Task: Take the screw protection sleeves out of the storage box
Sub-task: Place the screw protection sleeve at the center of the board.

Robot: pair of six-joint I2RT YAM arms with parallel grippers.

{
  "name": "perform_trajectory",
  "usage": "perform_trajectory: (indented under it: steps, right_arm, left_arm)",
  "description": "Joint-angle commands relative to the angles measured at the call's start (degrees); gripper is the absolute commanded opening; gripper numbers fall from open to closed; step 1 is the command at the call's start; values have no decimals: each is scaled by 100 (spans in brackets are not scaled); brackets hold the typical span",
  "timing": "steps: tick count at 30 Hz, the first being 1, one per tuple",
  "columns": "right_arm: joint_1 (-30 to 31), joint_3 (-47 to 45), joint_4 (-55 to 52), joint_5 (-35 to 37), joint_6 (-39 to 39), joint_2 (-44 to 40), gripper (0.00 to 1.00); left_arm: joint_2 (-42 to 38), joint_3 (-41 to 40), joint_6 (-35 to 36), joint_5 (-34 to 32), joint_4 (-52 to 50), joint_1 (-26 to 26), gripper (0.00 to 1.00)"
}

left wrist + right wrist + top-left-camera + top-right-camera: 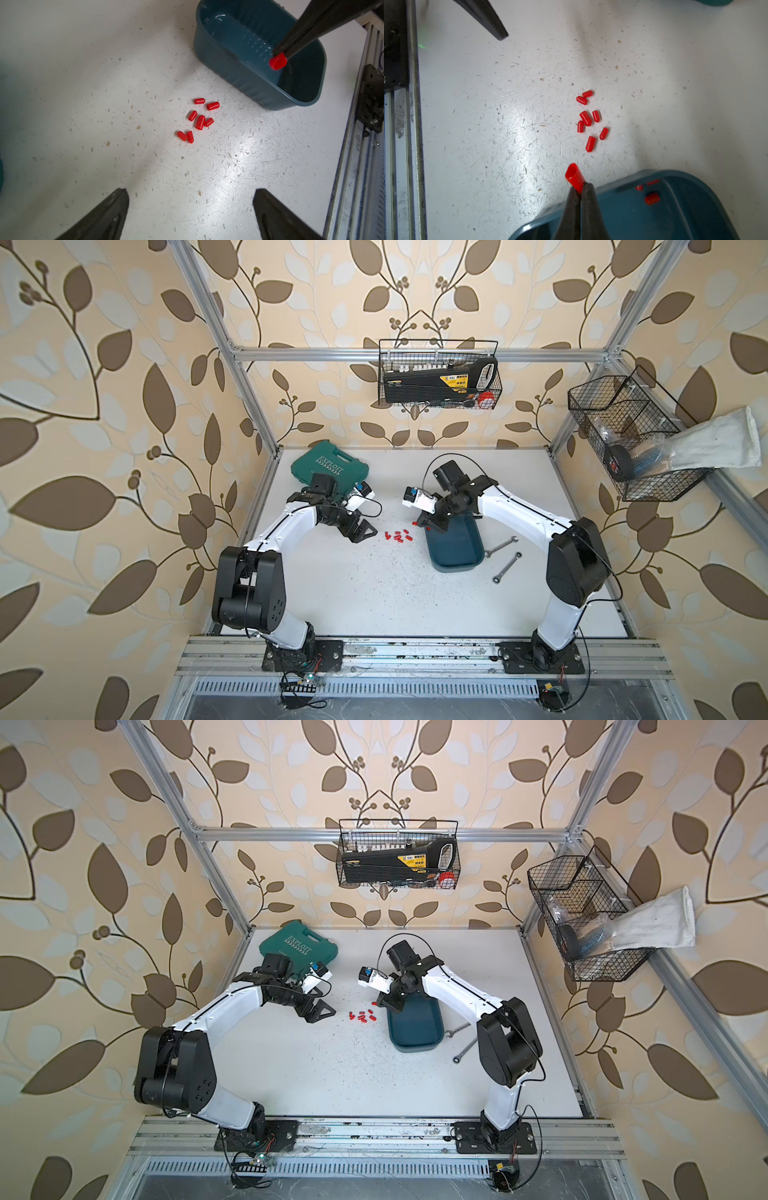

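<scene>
Leaf-patterned wallpaper [104, 406] covers every wall inside the aluminium frame [415, 353]. The white table [374, 597] is scratched and speckled with debris. Far left lies a green case [332, 466]. The left gripper [362, 533] stands wide apart and empty. The sleeves [398, 536] are clustered on the table just left of the box [455, 549]. The right gripper [580, 190] pinches a sleeve [574, 176] at the box's far-left corner. Two wrenches [500, 547] lie to the right.
</scene>
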Motion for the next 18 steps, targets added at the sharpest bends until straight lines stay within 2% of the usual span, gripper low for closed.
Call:
perform_trajectory:
  steps: [1,7,18]
  right_arm:
    - [279,252,151,198,649,442,0]
    - [659,678,192,707,884,1202,2]
    - [726,1239,13,1006,964,1959,12]
  left_arm:
    - [-330,-63,356,662,-83,442,99]
    - [-595,-118,360,916,-59,938,99]
    - [-608,-235,830,1716,-197,962,99]
